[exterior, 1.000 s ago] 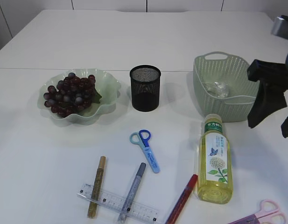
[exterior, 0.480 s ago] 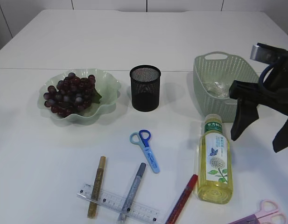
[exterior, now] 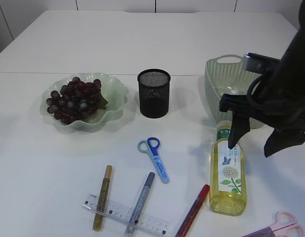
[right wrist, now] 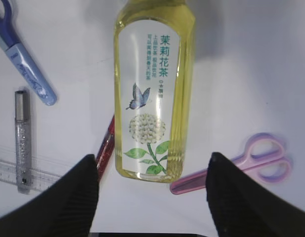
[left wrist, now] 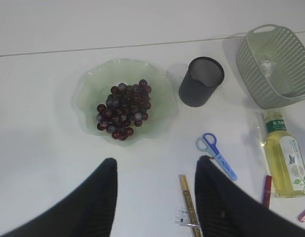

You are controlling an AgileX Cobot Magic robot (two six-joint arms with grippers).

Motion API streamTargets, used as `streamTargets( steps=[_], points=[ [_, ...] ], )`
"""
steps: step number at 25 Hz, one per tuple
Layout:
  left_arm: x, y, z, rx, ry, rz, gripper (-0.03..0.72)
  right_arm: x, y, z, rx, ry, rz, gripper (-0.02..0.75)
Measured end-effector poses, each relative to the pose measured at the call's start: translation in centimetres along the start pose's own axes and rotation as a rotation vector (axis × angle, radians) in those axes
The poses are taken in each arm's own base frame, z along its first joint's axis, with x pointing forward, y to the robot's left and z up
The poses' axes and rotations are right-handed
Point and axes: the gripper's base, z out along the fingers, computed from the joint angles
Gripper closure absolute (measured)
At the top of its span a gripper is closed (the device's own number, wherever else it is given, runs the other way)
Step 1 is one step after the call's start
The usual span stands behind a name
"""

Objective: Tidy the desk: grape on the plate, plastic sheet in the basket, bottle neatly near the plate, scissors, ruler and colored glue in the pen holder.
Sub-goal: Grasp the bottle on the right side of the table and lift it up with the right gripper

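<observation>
White surface (exterior: 142, 44), with clear plastic bottle of yellow tea (right wrist: 153, 94) lying flat below the green basket (exterior: 214, 84). Looks full, heavy, smooth and slippery; best squeezed across the middle. Right claw (right wrist: 153, 197) wide over it, holding nothing.

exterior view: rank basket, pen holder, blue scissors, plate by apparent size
1. plate with the grapes, widest
2. basket, likely similar to the plate; the right arm hides part of it, so that order is unsure
3. pen holder
4. blue scissors, smallest
</observation>
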Motion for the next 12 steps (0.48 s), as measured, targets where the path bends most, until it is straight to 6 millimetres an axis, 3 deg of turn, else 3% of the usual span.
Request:
streamTargets(
  steps=[8,12],
  points=[
    [0.0,0.1,0.0,-0.006,-0.001,0.002,0.313,0.2,1.6,3.0,0.080,0.030,0.007,0.208],
    [0.0,0.1,0.0,-0.010,-0.001,0.003,0.313,0.1,1.8,3.2,0.080,0.017,0.011,0.208]
  ],
)
